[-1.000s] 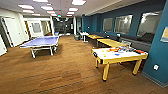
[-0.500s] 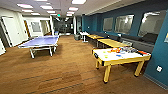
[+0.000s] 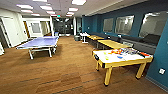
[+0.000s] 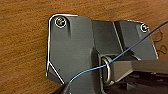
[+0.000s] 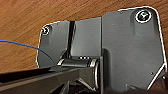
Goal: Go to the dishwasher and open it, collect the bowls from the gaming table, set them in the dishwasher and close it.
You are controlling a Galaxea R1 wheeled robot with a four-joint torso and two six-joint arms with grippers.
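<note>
Gaming table (image 3: pixel 121 59), white top and yellow edge band, stands at right on wood floor (image 3: pixel 60 75) near teal wall (image 3: pixel 160 57). Bright bowls (image 3: pixel 115 52) sit on it, blurred. Ping-pong table (image 3: pixel 40 42) well apart, at left. Pincer state: cannot tell, either arm.

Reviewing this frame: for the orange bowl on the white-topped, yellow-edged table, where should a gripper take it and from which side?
Likely by its rim, coming from above. The orange bowl sits on the gaming table among other small coloured items, so a sideways approach would probably knock them. It lies toward the far side of the top, so reaching from the table's long near side looks most open. Whether it sits upright is too blurred to tell.
</note>
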